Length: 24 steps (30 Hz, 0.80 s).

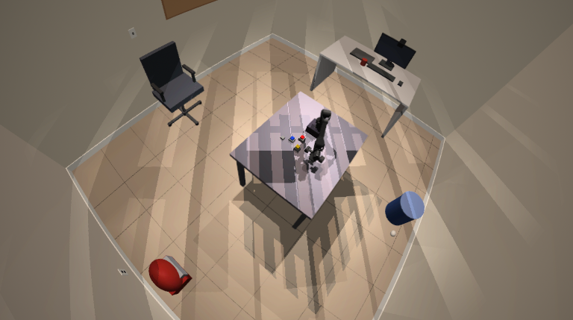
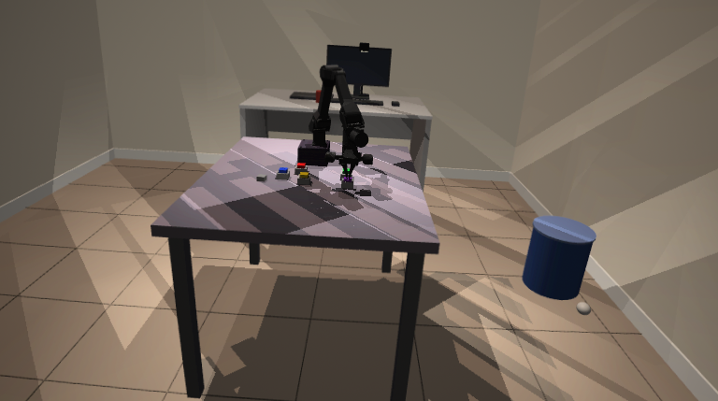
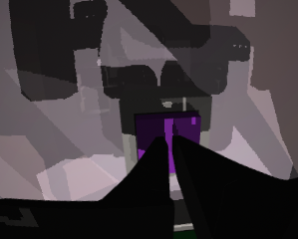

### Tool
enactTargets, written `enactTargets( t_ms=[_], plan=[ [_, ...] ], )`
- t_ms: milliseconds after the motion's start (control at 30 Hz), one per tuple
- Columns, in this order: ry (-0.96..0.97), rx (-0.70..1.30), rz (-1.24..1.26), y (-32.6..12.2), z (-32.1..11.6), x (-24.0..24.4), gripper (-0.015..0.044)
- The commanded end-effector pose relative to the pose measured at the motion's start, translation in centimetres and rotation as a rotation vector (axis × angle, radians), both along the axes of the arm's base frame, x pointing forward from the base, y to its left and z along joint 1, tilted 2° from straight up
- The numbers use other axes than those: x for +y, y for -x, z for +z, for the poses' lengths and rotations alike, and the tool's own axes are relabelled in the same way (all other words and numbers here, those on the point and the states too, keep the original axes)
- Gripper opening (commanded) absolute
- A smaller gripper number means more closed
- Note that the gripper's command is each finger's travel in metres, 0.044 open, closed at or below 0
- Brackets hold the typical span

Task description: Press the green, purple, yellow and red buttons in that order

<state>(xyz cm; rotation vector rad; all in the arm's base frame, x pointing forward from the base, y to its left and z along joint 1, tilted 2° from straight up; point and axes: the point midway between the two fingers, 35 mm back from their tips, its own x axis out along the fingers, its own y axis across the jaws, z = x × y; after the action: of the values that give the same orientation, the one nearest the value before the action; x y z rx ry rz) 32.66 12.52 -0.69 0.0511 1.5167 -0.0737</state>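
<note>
My gripper [image 2: 347, 176] [image 3: 167, 143] is shut and empty, pointing down at the purple button [image 3: 150, 130]. Its fingertips overlap the purple cap in the wrist view, at or just above it; whether they touch is not clear. The green button [image 2: 348, 169] [image 3: 184, 234] is just behind the fingers, mostly hidden. The yellow button [image 1: 297, 147] [image 2: 304, 175] stands on its grey base, left of the gripper in the exterior view. The red button [image 1: 301, 137] [image 2: 300, 164] stands behind the yellow one. The arm hides the purple and green buttons in the top view.
A blue button [image 1: 292, 139] [image 2: 283, 169] stands left of the red and yellow ones in the exterior view. A small grey block [image 1: 282, 137] [image 2: 261, 178] lies farther left. The table [image 1: 310, 206] [image 2: 211, 224] has strong shadow stripes. The arm's base stands at its back.
</note>
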Motion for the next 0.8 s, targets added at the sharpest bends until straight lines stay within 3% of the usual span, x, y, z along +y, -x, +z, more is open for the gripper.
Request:
enactTargets(
  t_ms=[0, 200, 333, 533, 667, 767],
  plan=[
    [0.002, 0.008, 0.004, 0.1, -0.2, 0.0, 0.002],
    [0.002, 0.008, 0.004, 0.1, -0.2, 0.0, 0.002],
    [0.002, 0.008, 0.004, 0.3, 3.2, 0.0, 0.002],
    [0.002, 0.007, 0.005, 0.2, 3.5, 0.1, 0.002],
    [0.001, 0.007, 0.005, 0.5, 9.0, 0.2, 0.002],
    [0.002, 0.008, 0.004, 0.5, 9.3, 0.2, 0.002]
  ],
)
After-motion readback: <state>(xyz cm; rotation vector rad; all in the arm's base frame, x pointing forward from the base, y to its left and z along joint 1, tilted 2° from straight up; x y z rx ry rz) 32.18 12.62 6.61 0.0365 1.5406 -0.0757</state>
